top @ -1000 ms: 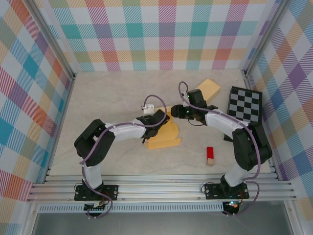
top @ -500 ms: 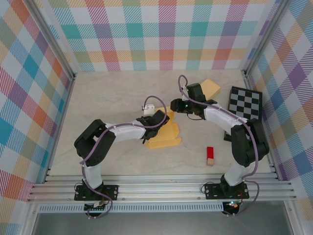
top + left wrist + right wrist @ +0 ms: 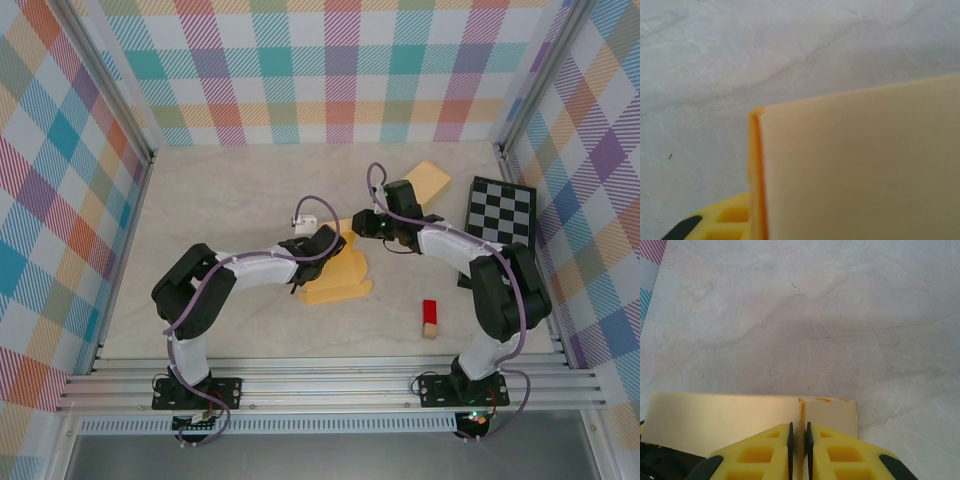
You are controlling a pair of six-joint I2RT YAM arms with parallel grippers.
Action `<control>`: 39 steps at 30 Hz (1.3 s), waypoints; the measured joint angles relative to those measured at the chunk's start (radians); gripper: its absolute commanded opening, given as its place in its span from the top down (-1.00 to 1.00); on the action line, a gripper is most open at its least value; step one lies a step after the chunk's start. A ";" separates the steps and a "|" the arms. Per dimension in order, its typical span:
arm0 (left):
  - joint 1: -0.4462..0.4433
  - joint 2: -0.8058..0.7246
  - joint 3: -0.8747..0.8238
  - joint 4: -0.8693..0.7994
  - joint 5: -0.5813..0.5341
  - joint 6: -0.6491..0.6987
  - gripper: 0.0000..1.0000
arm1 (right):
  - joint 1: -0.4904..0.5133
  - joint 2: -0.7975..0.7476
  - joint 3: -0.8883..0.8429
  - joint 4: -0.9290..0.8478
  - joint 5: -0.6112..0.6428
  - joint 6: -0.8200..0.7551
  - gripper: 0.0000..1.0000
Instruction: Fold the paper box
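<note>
Overhead, 2 robot arms reach inward from the near edge of a pale marbled table [image 3: 220, 200] walled with bright plaid panels. A tan paper box [image 3: 340, 282], partly unfolded, lies near the middle of the table between the 2 arms. 1 panel lies flat toward the near edge and another runs up toward the claws. The left claw [image 3: 327, 241] sits over the far left part of the box. The right claw [image 3: 362, 222] meets its far edge from the right, so the 2 claws are close together.

From the right wrist camera, the right claw [image 3: 799, 427] has its 2 yellow fingers [image 3: 765, 450] drawn almost together. They pinch a thin, orange-edged fold of the box [image 3: 715, 420] that stands upright between them. Cream panels spread to either side of the pinch, with bare table beyond.

From the left wrist camera, a cream panel of the box [image 3: 865, 170] is very close, its orange cut edge running down its left side. 1 yellow finger [image 3: 725, 222] of the left claw shows just beside that edge at the bottom. Whether that claw is open or gripping cannot be told.

A black-and-white checkered board [image 3: 500, 213] lies by the right wall. A tan wedge [image 3: 428, 180] lies just left of it, apart from the box. A small red block [image 3: 430, 312] lies nearer the arms' bases.
</note>
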 measured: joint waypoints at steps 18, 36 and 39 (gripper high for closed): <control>0.018 -0.277 0.036 -0.181 0.220 -0.035 -0.41 | 0.002 -0.036 -0.031 -0.001 0.101 0.009 0.66; 0.227 -0.181 0.104 -0.093 0.594 -0.113 0.03 | 0.040 -0.036 -0.004 -0.044 0.135 0.005 0.65; 0.237 -0.140 0.104 -0.071 0.611 -0.120 0.21 | 0.043 -0.036 -0.003 -0.046 0.135 0.002 0.65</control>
